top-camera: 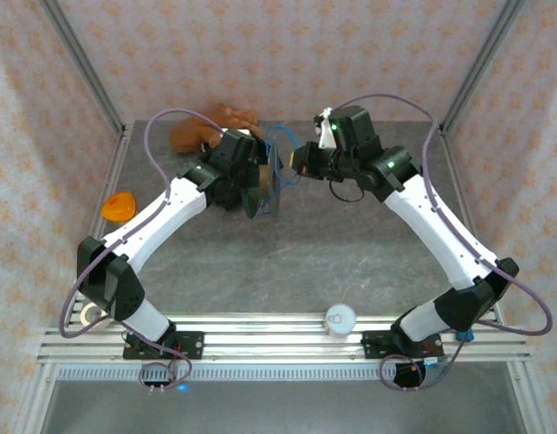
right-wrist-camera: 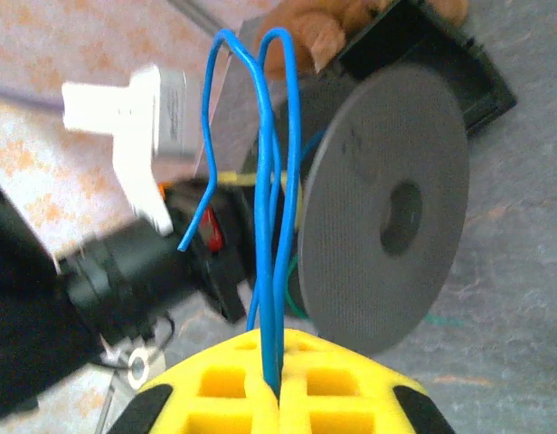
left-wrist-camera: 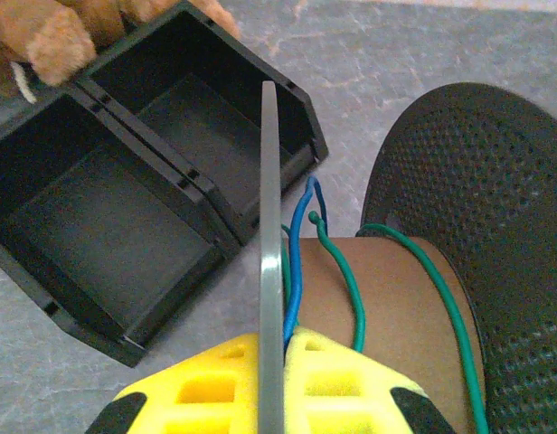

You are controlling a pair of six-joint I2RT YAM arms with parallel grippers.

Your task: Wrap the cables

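Two hands meet near the middle of the far edge of the tabletop [top-camera: 351, 262], fingertips turned toward each other. The left hand [left-wrist-camera: 271, 345] is clamped on a spool [left-wrist-camera: 269, 181], its yellow fingers [left-wrist-camera: 337, 366] pinching the thin grey disc edge-on. Just beside that disc lies the spool's brown core [left-wrist-camera: 396, 307]. Across the core run the green cable [left-wrist-camera: 360, 312] and the blue cable [left-wrist-camera: 295, 262], both loose rather than snug, the blue one close against the disc. A dark dimpled round face [left-wrist-camera: 495, 226] sits on the core's other side. The right hand [right-wrist-camera: 277, 348] is closed on the blue cable, which rises from between its fingers in tall narrow loops with one free end hanging to the side, next to the flat face of the grey disc with its centre hole. A black bin [left-wrist-camera: 125, 199] with two compartments stands on the tabletop beyond the spool, and a brown plush toy [top-camera: 206, 131] lies by the far edge, overlapping the bin's rim. An orange thing [top-camera: 118, 206] sits by the left edge
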